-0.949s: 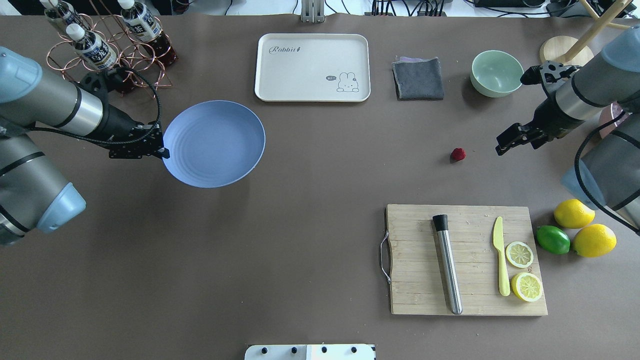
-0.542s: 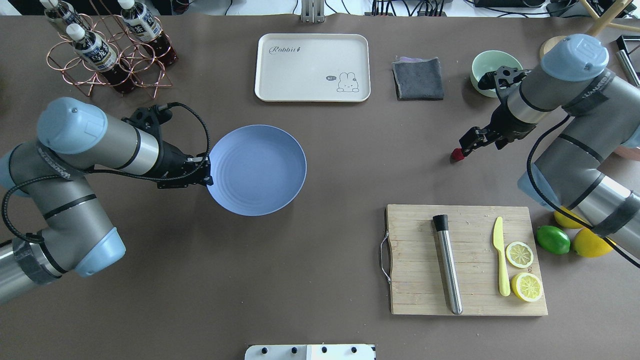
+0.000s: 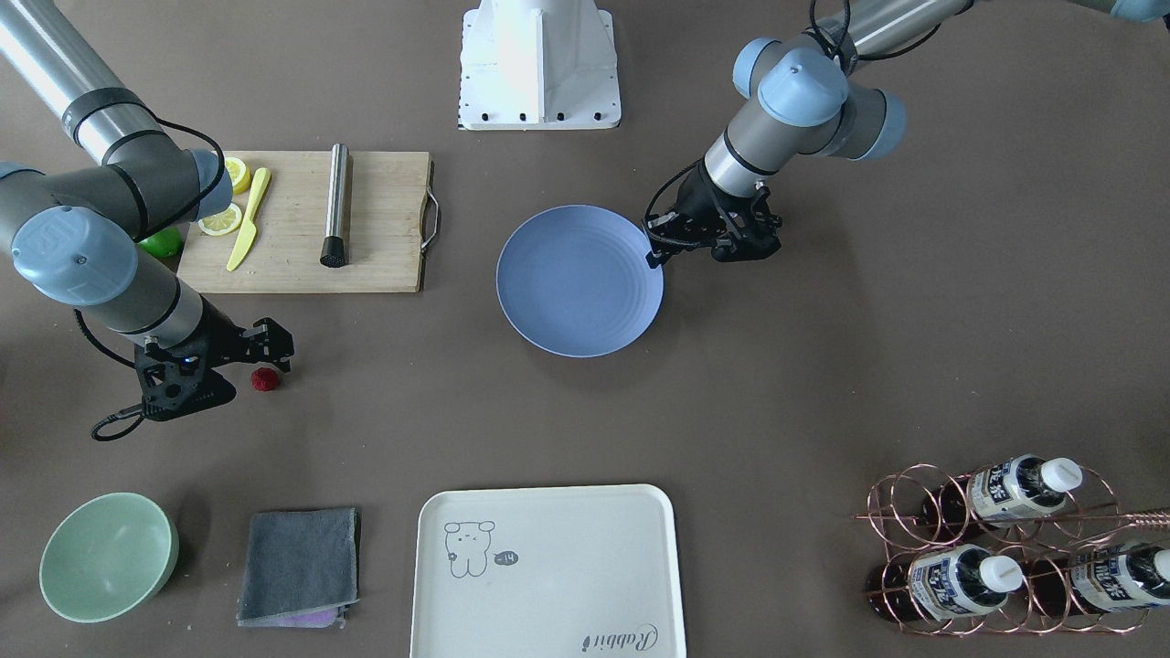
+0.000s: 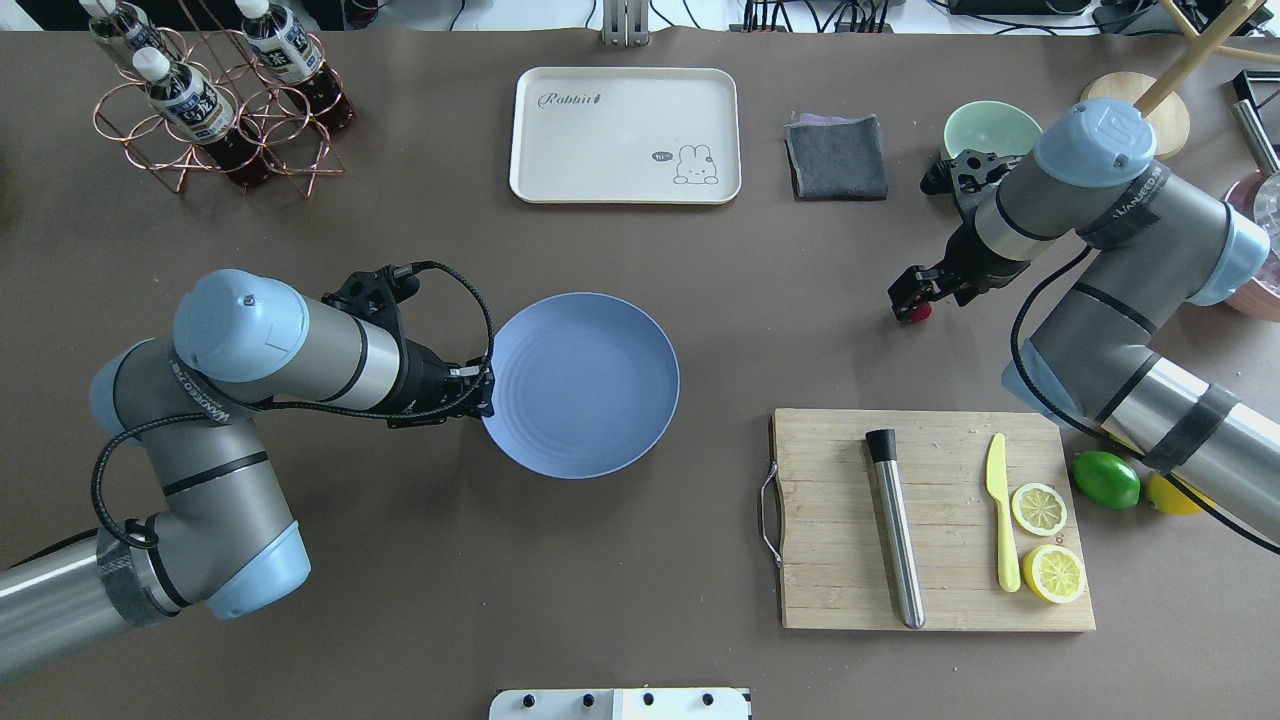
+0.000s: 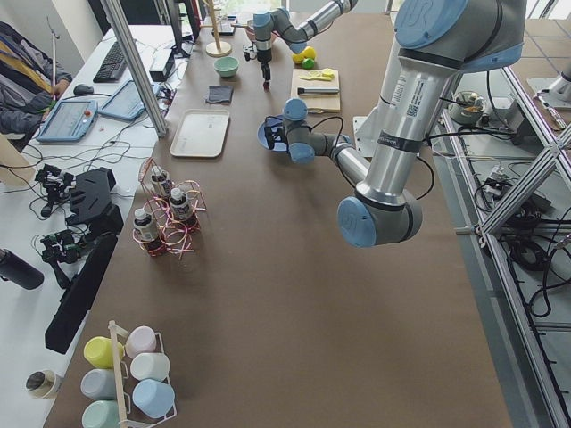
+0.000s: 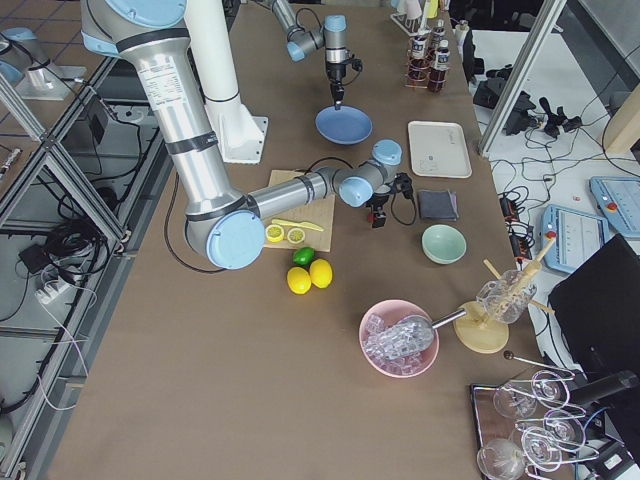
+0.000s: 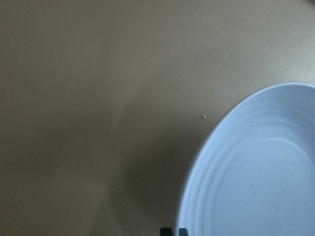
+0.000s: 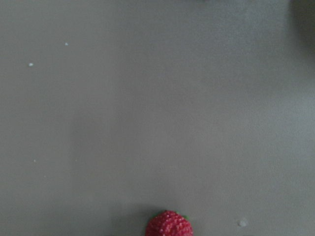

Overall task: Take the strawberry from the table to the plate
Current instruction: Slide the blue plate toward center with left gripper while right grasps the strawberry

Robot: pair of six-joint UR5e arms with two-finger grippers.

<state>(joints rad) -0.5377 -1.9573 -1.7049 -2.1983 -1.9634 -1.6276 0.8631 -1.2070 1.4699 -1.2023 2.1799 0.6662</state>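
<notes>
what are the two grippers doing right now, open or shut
Left gripper: closed on the rim of the plate.
Right gripper: looks open, at the strawberry, not holding it.

We count one strawberry (image 3: 265, 379), one light blue plate (image 4: 580, 385), one cream tray (image 4: 625, 135), one mint green bowl (image 3: 108, 556), one folded grey cloth (image 3: 299, 565) and one wooden cutting board (image 4: 830, 520). We also count one steel cylinder (image 4: 897, 535) with a black cap, one yellow knife (image 4: 1002, 520), two lemon halves (image 4: 1053, 573), two whole lemons (image 6: 321, 273), one lime (image 4: 1106, 480), three bottles (image 3: 960, 578) and one pink bowl of ice (image 6: 395, 368).
</notes>
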